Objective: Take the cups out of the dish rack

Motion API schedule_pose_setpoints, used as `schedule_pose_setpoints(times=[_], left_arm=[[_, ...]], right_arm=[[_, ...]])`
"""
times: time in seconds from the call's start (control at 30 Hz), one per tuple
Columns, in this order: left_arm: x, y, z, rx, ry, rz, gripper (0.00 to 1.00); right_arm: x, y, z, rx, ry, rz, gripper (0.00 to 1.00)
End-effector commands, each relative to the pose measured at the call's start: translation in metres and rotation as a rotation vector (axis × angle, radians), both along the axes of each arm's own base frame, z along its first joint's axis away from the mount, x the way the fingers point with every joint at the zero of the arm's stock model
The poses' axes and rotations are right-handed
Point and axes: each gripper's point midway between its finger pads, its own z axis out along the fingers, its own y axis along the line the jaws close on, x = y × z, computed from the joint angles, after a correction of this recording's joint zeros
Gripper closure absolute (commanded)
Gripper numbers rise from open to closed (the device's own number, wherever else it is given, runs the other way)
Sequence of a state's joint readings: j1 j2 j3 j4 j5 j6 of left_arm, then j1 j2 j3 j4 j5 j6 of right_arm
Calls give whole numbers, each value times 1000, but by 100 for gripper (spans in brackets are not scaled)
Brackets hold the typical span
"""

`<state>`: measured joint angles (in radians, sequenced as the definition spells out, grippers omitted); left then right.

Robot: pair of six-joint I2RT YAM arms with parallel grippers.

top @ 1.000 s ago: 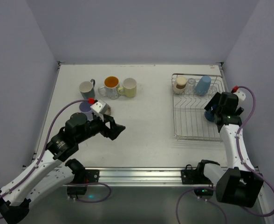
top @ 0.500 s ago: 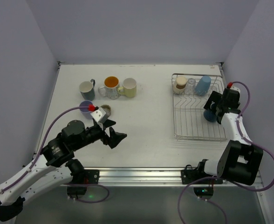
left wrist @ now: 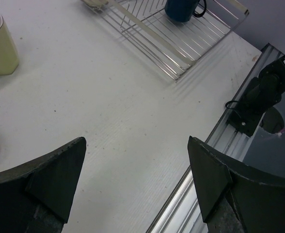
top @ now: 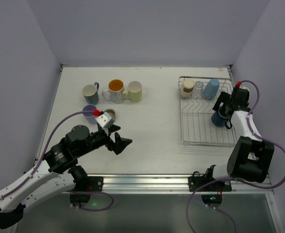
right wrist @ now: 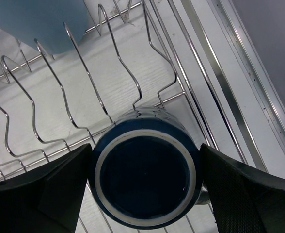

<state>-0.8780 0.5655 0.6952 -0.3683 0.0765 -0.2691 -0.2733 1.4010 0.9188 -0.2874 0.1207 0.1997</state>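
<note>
Navy mug [right wrist: 145, 179]: right side of dish rack [top: 200, 133], lodged against tines. Glazed ceramic by look: rigid, slick, chippable, moderate weight. Best taken across body walls, clear of handle. Lift straight up to avoid snagging wire. Right end effector [right wrist: 146, 167] straddling mug, pads close at both sides; contact or hairline gap, cannot tell. Left end effector [left wrist: 137, 145] spread wide, empty, over table [left wrist: 108, 97].

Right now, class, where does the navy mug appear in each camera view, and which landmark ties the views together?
Top external: navy mug, right of centre.
Left wrist: navy mug, top edge, partly cropped.
Right wrist: navy mug, bottom centre, close up.
Shared landmark: the dish rack under it.
</note>
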Motion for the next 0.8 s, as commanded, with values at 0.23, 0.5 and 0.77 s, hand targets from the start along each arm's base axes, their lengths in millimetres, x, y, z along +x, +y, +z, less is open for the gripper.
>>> schedule_pose_setpoints(times=[0.23, 0.5, 0.77], left_arm=[[15, 5, -1, 16, 0, 43, 10], [20, 8, -5, 23, 13, 66, 10], [16, -2, -4, -13, 50, 24, 11]], right_arm=[[4, 15, 14, 48, -10, -1, 1], [-4, 19, -8, 79, 23, -24, 14], [1, 26, 75, 92, -250, -56, 63]])
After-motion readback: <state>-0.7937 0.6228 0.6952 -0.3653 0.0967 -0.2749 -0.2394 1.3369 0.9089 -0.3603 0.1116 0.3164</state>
